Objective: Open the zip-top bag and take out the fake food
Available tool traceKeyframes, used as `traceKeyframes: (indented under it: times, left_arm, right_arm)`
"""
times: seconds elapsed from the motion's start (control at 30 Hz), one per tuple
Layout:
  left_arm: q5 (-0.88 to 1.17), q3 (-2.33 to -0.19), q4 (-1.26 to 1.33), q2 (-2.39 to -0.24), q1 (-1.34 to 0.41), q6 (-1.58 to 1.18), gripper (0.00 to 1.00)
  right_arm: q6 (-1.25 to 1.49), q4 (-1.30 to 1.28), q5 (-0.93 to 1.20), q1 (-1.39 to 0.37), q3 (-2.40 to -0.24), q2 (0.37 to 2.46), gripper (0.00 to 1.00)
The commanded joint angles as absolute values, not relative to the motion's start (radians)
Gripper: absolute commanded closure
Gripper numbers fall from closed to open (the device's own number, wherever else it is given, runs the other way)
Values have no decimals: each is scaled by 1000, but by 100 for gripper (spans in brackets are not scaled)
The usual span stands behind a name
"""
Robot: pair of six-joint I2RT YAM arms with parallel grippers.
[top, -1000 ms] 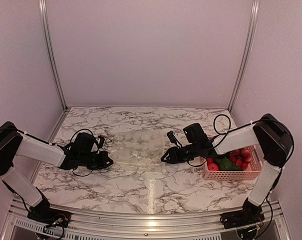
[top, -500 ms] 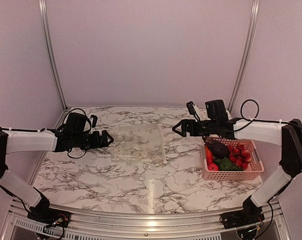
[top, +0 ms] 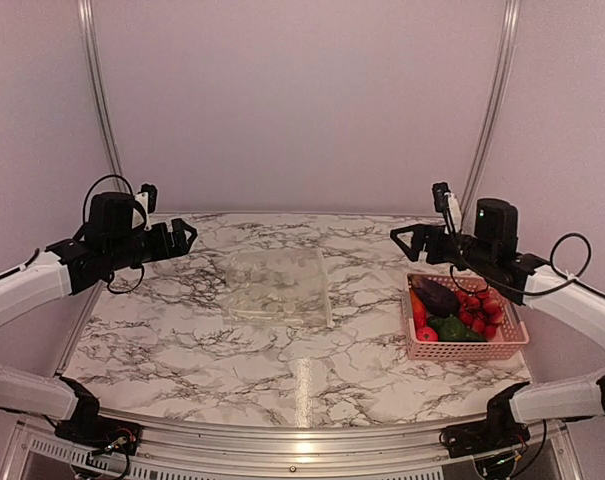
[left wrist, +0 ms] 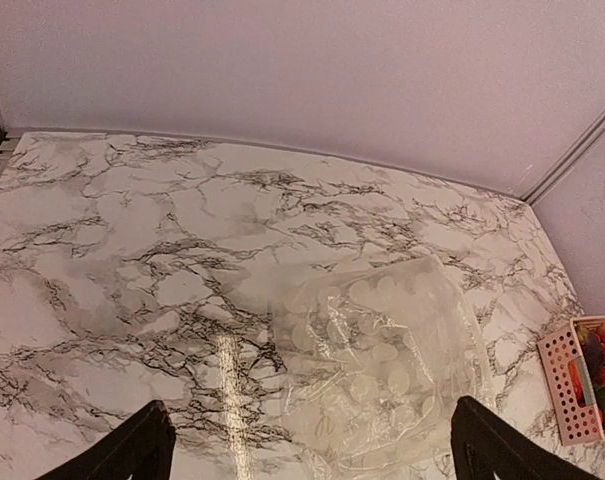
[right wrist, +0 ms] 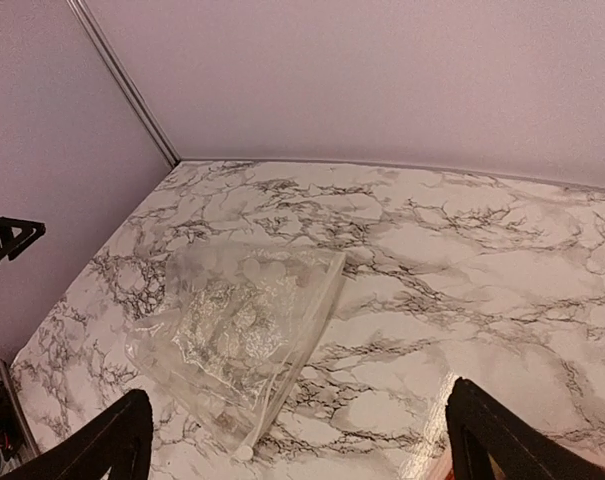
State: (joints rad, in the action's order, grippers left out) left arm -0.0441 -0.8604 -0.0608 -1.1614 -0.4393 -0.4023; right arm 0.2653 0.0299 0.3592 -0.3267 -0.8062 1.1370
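Moved: both arms have lifted and drawn back from the zip-top bag [top: 277, 285] since a second ago, and both sets of jaws have gone from narrow to wide.
Left gripper [top: 182, 236]: one, jaws spread wide and holding nothing, raised in the air up and left of the bag, well apart from it.
Right gripper [top: 402, 242]: one, jaws spread wide and holding nothing, raised to the right of the bag, well apart from it.
Bag: one, lying flat on the marble table [top: 182, 340] between the two grippers.
Bag's look: clear, crinkly, roughly square, with pale round spots showing through (plainest from the left wrist); zip strip [top: 325, 290] along its right edge; whether it is sealed I cannot tell.
Basket [top: 467, 350]: one, pink and slotted, right of the bag and well apart from it.
Fake food [top: 457, 310]: all in the basket; one dark purple piece [top: 437, 296], green pieces [top: 450, 327], several red pieces [top: 482, 305] (too bunched to count).
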Motion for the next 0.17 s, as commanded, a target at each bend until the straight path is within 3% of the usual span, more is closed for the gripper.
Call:
traceKeyframes:
  times: [0.0, 0.13]
  left_arm:
    - [-121, -798, -109, -1146, -429, -429, 1]
    - [-152, -778, -92, -1154, -429, -449, 1]
  right_arm:
    - [283, 86, 307, -323, -703, 1047, 1]
    - [280, 85, 285, -322, -662, 1011, 1]
